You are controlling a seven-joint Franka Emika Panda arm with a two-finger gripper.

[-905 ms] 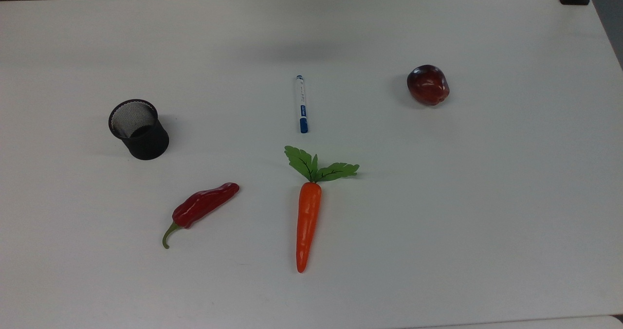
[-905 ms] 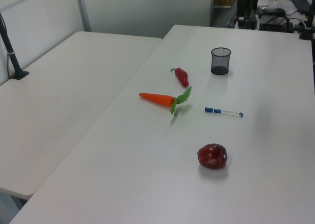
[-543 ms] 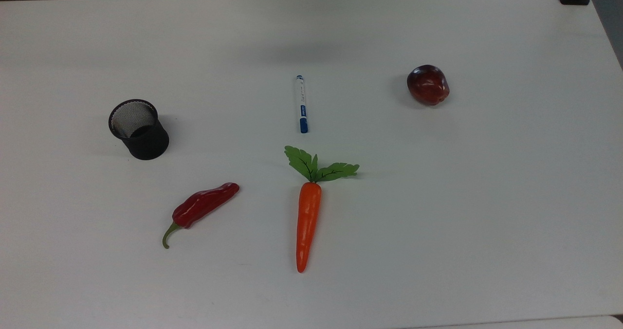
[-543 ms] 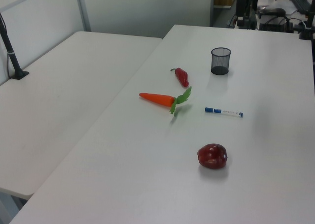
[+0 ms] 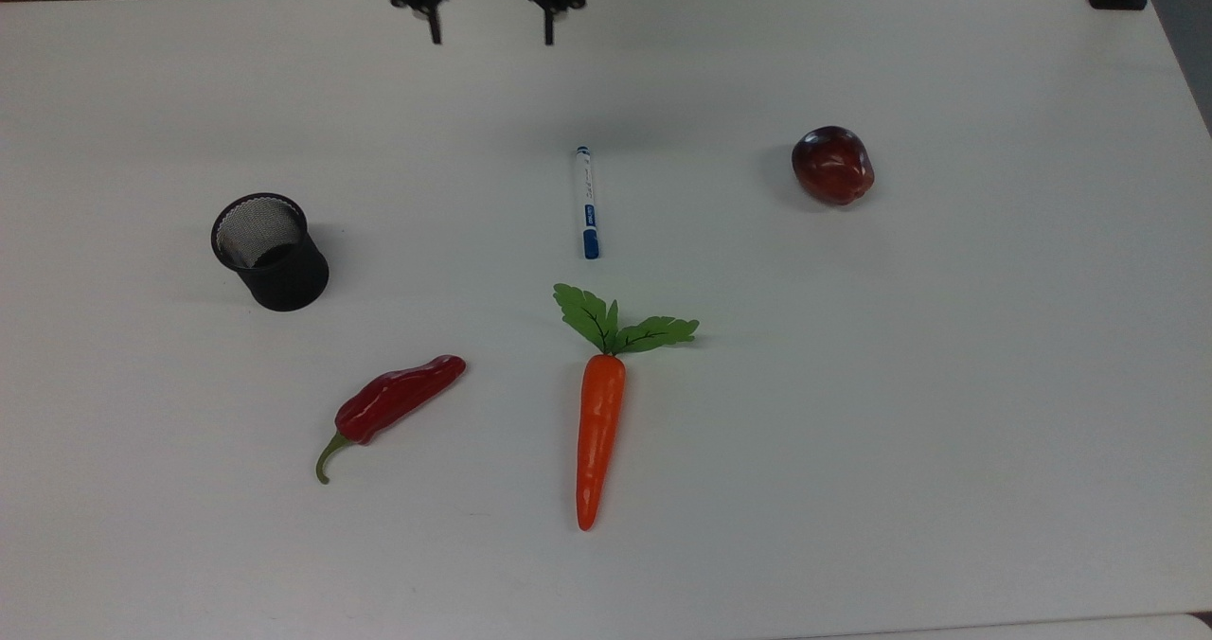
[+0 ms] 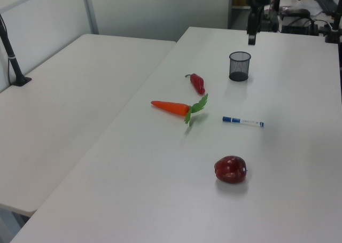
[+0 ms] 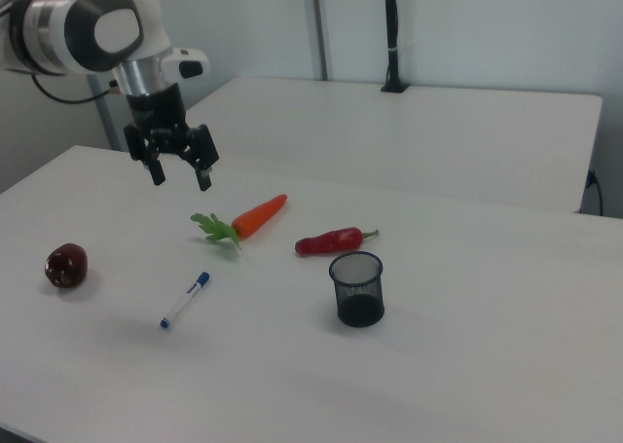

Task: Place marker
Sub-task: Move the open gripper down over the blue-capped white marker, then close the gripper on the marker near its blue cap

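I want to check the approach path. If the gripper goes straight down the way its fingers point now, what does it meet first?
Probably bare table: the open gripper hangs with fingers pointing down, and the marker seems off that line, though depth is unclear.

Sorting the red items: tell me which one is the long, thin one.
The chili, lying between the cup and the carrot, with a green stem. The apple is round.

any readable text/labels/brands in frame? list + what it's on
Nothing can be read.
marker: dark print along the white barrel and a blue label band with pale marks, too small to read.
mesh cup, carrot, chili pepper, apple, tool: no text visible.
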